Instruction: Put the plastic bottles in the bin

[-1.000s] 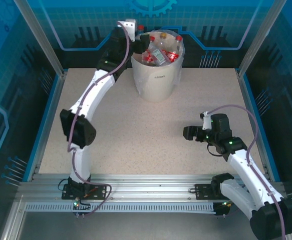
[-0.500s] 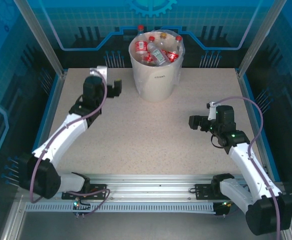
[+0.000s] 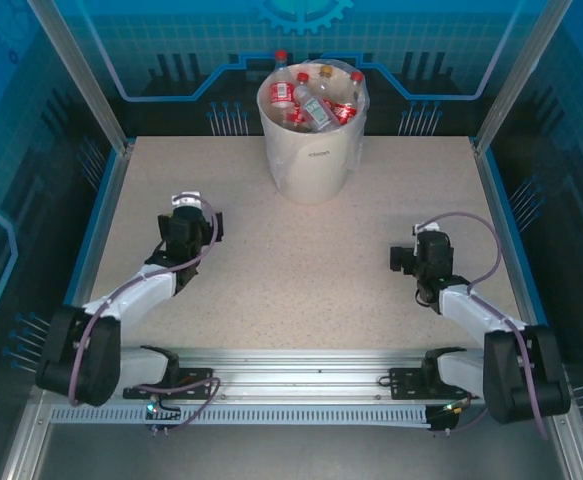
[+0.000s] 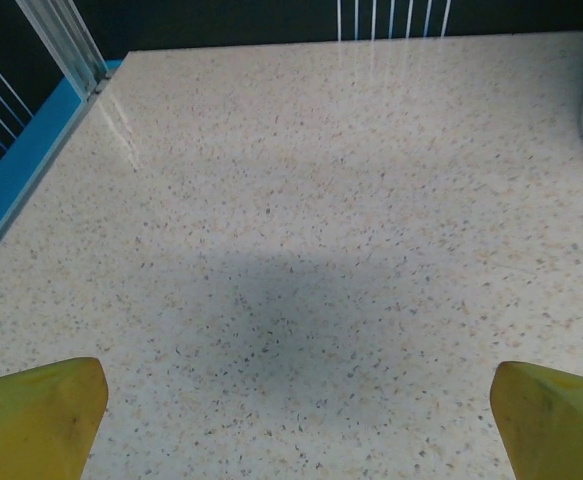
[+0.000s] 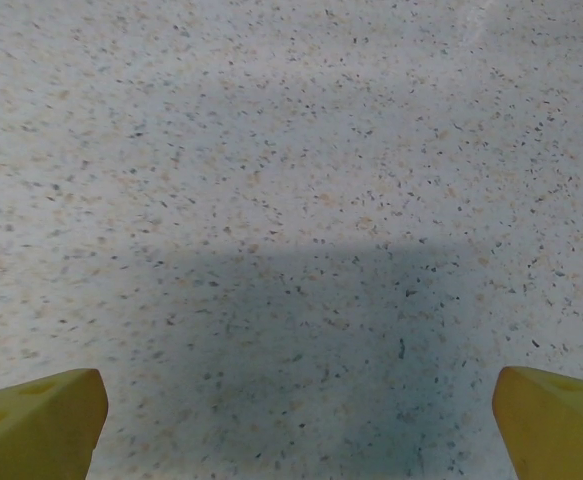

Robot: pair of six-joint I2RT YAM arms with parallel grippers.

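Left gripper [image 3: 196, 215] is spread wide, nothing between the yellow fingers [image 4: 36, 415], just bare table [image 4: 291, 200] under it. Right gripper [image 3: 411, 258] same: jaws wide, empty, low over the table.

Bottles [image 3: 309, 95] are heaped in the bin [image 3: 313, 165] at the far middle, piled up to and above its rim. One red-capped one stands proud at the back. Every bottle I can see is in there, so I read the job as done bar parking.

Doing that well: keep jaws apart, pull each arm straight back toward its base, low and slow, no swing toward the bin. Heap looks loose, a knock could spill it.

Room: wide open table between the grippers and in front of the bin. Each gripper sits nearer its own side's blue edge [image 3: 99, 225] than the centre. Rail [image 3: 301, 365] runs along the near side behind both. Stay inboard.
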